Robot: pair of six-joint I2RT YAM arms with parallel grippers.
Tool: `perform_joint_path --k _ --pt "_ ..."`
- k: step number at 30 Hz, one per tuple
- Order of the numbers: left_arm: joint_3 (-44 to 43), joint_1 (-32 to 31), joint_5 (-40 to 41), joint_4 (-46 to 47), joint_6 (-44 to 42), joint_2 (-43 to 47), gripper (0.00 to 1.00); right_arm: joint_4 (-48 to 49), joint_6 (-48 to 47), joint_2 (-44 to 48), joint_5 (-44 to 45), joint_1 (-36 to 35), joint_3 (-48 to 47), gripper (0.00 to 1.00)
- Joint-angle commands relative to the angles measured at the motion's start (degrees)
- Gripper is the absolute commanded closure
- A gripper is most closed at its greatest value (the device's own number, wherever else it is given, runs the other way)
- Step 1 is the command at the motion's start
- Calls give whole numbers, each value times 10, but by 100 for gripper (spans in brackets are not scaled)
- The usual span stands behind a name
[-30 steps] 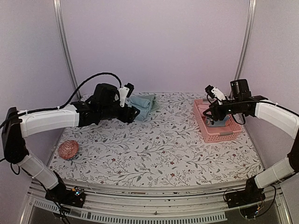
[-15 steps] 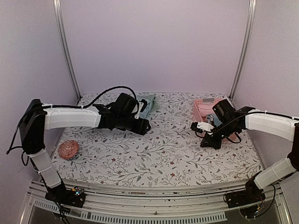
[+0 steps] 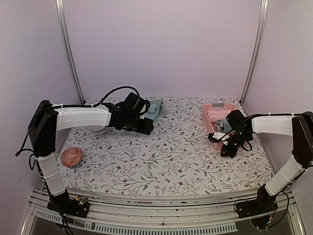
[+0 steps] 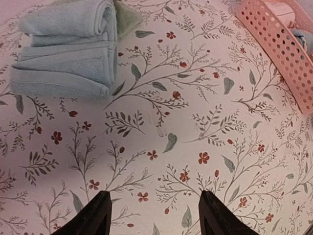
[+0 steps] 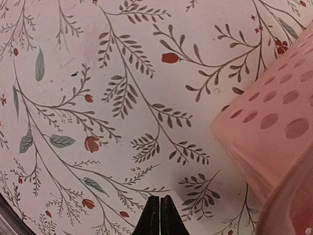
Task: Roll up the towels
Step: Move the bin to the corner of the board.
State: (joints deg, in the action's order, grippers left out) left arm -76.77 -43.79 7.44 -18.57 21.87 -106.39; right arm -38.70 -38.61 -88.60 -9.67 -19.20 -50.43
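A light blue towel [image 4: 63, 54] lies folded in thick layers on the floral tablecloth at the back. The corner of a pale green towel [image 4: 128, 17] sticks out behind it. From above the two towels [image 3: 154, 108] form one small heap. My left gripper [image 4: 154, 194] hovers over bare cloth short of the towels, open, with nothing between its fingers; from above the left gripper [image 3: 143, 126] sits just left of the heap. My right gripper [image 5: 160, 199] is shut on nothing, low over the table beside the basket; from above the right gripper [image 3: 228, 149] is at the basket's near corner.
A pink perforated basket [image 3: 213, 110] stands at the back right; its wall [image 5: 274, 132] is close to my right fingers, and something blue [image 4: 303, 36] shows inside it. A red-pink ball [image 3: 71, 156] lies at the table's left edge.
My right arm came from above the basket, dropped to the table in front of it and shut its jaws. My left arm swung lower beside the towels, its jaws a little narrower.
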Motion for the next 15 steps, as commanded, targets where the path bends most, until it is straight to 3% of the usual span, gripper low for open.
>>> perform_joint_path --k 1,4,11,15 --pt "-48 34 69 -35 -25 -34 41 47 -12 -26 21 23 -27 96" --pt "-76 56 72 -36 -46 -54 51 75 -8 -61 38 41 -48 96" --pt "-201 84 75 -65 -87 -150 46 136 21 -105 63 72 -78 95" --pt "-269 89 70 -87 -96 -205 46 109 24 -80 -53 71 -74 90"
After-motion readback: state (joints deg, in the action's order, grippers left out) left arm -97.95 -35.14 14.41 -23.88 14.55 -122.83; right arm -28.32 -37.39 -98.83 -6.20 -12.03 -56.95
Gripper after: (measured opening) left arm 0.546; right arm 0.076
